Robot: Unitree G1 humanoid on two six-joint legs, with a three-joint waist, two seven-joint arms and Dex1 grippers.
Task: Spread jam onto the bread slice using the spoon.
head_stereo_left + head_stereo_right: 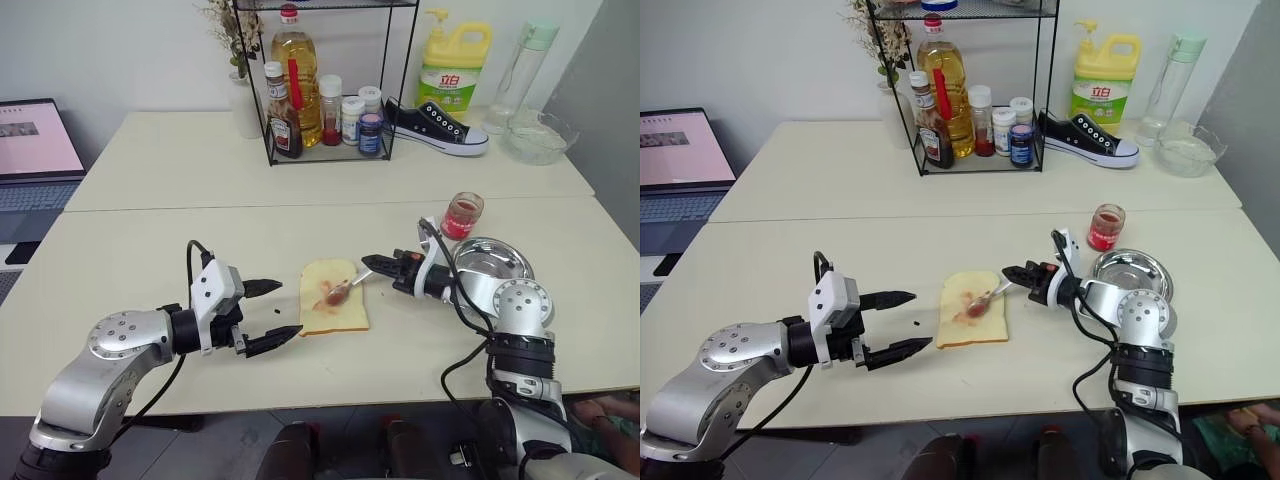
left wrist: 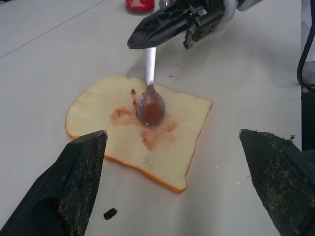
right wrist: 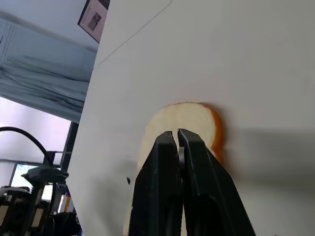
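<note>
The bread slice (image 1: 334,296) lies flat on the table's near half, with a reddish smear of jam (image 2: 147,130) across its middle. My right gripper (image 1: 372,262) is shut on the handle of the spoon (image 2: 150,98), whose red-stained bowl rests on the bread. The jam jar (image 1: 462,215) stands on the table beyond my right arm. My left gripper (image 1: 275,312) stands open just left of the bread, nothing between its fingers (image 2: 78,182). In the right wrist view the shut fingers (image 3: 170,191) hide most of the bread slice (image 3: 187,118).
A round steel dish (image 1: 495,262) sits right of the bread. A wire rack (image 1: 325,85) of bottles, a yellow detergent jug (image 1: 453,62), a black shoe (image 1: 435,127) and a glass bowl (image 1: 538,137) stand at the back. A laptop (image 1: 35,150) is at far left. A dark crumb (image 2: 110,213) lies by the bread.
</note>
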